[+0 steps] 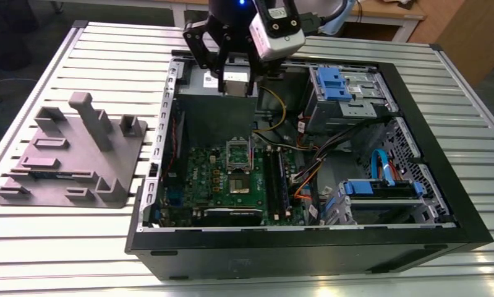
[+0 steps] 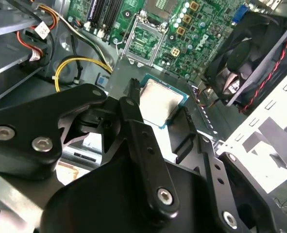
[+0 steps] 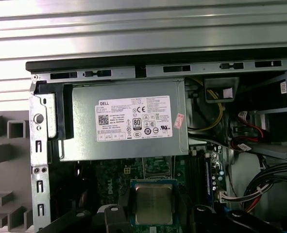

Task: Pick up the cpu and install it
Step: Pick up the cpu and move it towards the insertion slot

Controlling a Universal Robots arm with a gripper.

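A black robot gripper (image 2: 160, 103) is clamped on the cpu (image 2: 159, 99), pinching opposite edges so the silvery chip stays level, metal top up, probably to keep its underside untouched. It hangs over the grey power supply (image 3: 128, 119) in one corner of the open computer case (image 1: 428, 68). The motherboard's empty socket (image 1: 239, 158) lies uncovered nearby, apparently ready to receive it.

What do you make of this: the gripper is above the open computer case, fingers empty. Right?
No, the fingers are not empty: the second wrist view shows them clamped on the cpu. The gripper is above the open computer case.
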